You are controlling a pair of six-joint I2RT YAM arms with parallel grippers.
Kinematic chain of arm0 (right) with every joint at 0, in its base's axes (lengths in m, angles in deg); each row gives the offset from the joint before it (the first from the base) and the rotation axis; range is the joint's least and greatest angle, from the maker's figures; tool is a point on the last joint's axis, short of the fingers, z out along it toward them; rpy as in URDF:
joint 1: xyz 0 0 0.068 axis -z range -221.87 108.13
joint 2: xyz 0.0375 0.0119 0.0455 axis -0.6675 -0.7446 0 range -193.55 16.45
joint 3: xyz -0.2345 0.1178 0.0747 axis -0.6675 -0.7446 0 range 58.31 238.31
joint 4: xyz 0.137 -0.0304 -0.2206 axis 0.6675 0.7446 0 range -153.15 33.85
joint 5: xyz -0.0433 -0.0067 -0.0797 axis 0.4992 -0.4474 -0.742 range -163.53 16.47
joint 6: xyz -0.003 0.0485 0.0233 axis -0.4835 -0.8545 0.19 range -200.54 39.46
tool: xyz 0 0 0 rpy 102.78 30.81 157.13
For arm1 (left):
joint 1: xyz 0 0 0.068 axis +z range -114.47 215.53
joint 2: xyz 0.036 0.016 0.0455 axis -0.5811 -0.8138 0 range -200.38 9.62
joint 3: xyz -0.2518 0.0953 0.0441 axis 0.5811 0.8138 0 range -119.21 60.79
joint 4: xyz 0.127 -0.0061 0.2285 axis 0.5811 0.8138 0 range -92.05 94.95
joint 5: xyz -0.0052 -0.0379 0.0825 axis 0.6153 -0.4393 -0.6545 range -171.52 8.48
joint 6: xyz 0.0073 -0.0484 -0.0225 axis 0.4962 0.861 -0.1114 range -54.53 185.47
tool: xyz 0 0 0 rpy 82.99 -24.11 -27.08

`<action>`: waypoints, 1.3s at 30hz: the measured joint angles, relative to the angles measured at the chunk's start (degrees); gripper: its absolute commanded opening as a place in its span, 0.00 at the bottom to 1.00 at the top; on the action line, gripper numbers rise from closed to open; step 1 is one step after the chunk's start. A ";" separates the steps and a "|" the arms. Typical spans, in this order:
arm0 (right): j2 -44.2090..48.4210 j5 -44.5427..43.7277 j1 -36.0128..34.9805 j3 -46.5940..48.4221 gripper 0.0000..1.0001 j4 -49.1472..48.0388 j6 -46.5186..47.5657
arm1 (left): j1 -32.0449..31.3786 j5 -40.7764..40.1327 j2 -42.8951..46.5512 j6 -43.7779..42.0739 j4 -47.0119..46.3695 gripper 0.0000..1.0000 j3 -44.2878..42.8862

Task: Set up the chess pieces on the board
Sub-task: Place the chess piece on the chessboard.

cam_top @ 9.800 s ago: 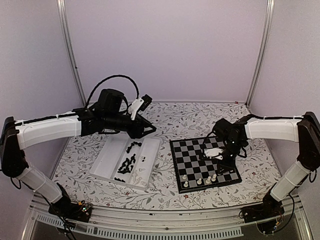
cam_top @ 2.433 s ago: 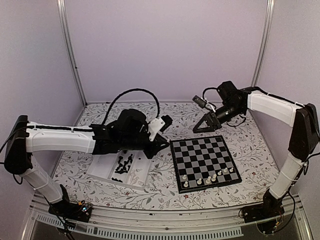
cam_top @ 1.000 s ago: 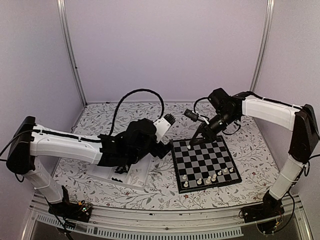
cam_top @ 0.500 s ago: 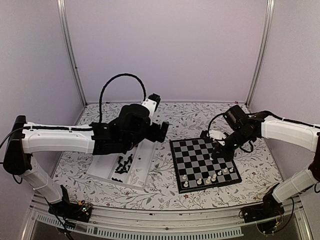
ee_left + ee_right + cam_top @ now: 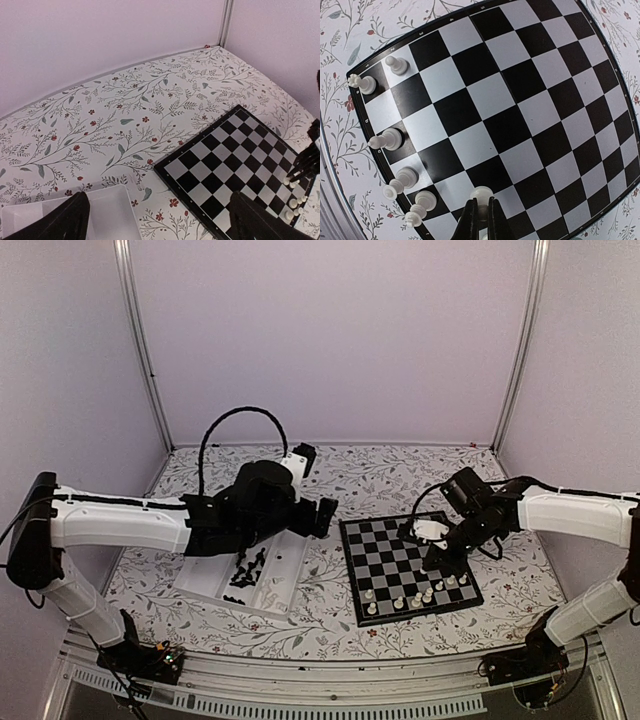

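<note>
Board (image 5: pixel 385 562) lies flat on the flowered worktop (image 5: pixel 400 475). A row of white chess pieces (image 5: pixel 415 598) stands along the board's near edge, mostly toward its near-right corner. Right claw (image 5: pixel 437 562) hangs low over the right half of the board, close to that row. Its fingers are pinched shut on a white piece (image 5: pixel 481 192), whose round base shows just past the tips; whether the piece touches the board cannot be told. Left claw (image 5: pixel 325 515) is spread wide with nothing between its fingers (image 5: pixel 65 225), and hovers just left of the board's far-left corner. A tray (image 5: pixel 285 585) sits on the worktop left of the board, apart from it, with black pieces (image 5: pixel 250 568) lying loose inside
</note>
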 measured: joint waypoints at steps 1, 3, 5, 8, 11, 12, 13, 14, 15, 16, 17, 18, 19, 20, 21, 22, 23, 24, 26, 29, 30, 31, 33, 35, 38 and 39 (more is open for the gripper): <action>-0.24 -0.07 -0.39 -0.02 0.02 0.00 0.28 | -0.39 0.00 0.00 -0.20 0.00 0.99 0.04; -0.83 -0.07 -1.18 -0.13 0.02 0.07 0.96 | -0.72 -0.17 0.02 -0.42 -0.28 0.99 0.02; -1.44 -0.04 -1.64 -0.26 0.02 0.13 1.20 | -1.05 -1.05 0.04 -0.74 -0.98 0.99 0.09; -2.40 -0.04 -1.95 -0.44 0.03 0.46 1.44 | -1.11 -5.14 0.63 0.66 -1.44 0.99 0.46; -3.04 -0.04 -2.01 -0.55 0.03 0.76 1.62 | -0.90 -9.64 0.59 3.74 0.46 0.99 0.15; -3.21 -0.04 -2.08 -0.57 0.03 0.83 1.62 | -0.70 -10.71 0.46 4.66 1.86 0.99 -0.20; -3.45 -0.07 -2.16 -0.57 0.03 0.94 1.68 | -0.59 -11.26 0.28 5.18 2.78 0.99 -0.52; -3.69 -0.07 -2.21 -0.59 0.03 1.05 1.79 | -0.52 -11.82 0.09 5.42 3.54 0.99 -0.76; -3.89 -0.07 -2.21 -0.59 0.03 1.16 1.86 | -0.50 -12.00 0.07 5.38 3.72 0.99 -0.79; -4.13 -0.07 -2.23 -0.61 0.03 1.20 2.01 | -0.50 -12.11 0.04 5.18 3.85 0.98 -0.79; -4.33 -0.09 -2.23 -0.61 0.03 1.25 2.08 | -0.50 -12.11 0.04 4.96 3.72 0.97 -0.74; -4.52 -0.11 -2.25 -0.63 0.03 1.31 2.19 | -0.50 -12.09 0.04 4.74 3.39 0.97 -0.70; -4.63 -0.11 -2.27 -0.63 0.03 1.42 2.25 | -0.50 -11.98 0.04 4.46 3.04 0.96 -0.61; -4.74 -0.11 -2.32 -0.63 0.03 1.57 2.25 | -0.50 -11.82 0.09 4.09 2.40 0.96 -0.37; -4.83 -0.13 -2.36 -0.66 0.03 1.66 2.27 | -0.50 -11.69 0.11 3.82 1.79 0.96 -0.04; -4.92 -0.22 -2.43 -0.66 0.03 1.75 2.27 | -0.50 -11.58 0.11 3.63 1.46 0.96 0.17; -5.05 -0.26 -2.49 -0.68 0.03 1.81 2.29 | -0.50 -11.50 0.11 3.43 1.33 0.96 0.28; -5.16 -0.26 -2.56 -0.72 0.04 1.88 2.32 | -0.50 -11.41 0.11 3.26 1.29 0.96 0.35; -5.27 -0.28 -2.58 -0.76 0.07 2.10 2.34 | -0.50 -11.32 0.11 3.06 1.27 0.96 0.35; -5.27 -0.28 -2.60 -0.76 0.17 2.23 2.49 | -0.50 -11.28 0.11 3.02 1.49 0.96 0.35; -5.27 -0.35 -2.62 -0.76 0.19 2.32 2.40 | -0.50 -11.28 0.11 3.04 1.57 0.96 0.35; -5.27 -0.44 -2.67 -0.76 0.20 2.40 2.19 | -0.50 -11.28 0.09 3.04 1.70 0.95 0.35; -5.27 -0.55 -2.69 -0.76 0.23 2.45 2.16 | -0.50 -11.15 0.04 3.06 1.92 0.91 0.35; -5.25 -0.72 -2.69 -0.63 0.25 2.58 1.86 | -0.50 -10.86 -0.07 3.21 2.29 0.90 0.33; -5.20 -0.85 -2.69 0.92 0.27 3.32 1.25 | -0.37 -9.99 -0.28 4.00 5.35 0.86 0.00; -5.11 -0.83 -2.69 1.75 0.27 3.43 0.98 | -0.26 -9.66 -0.42 4.44 6.88 0.84 -0.24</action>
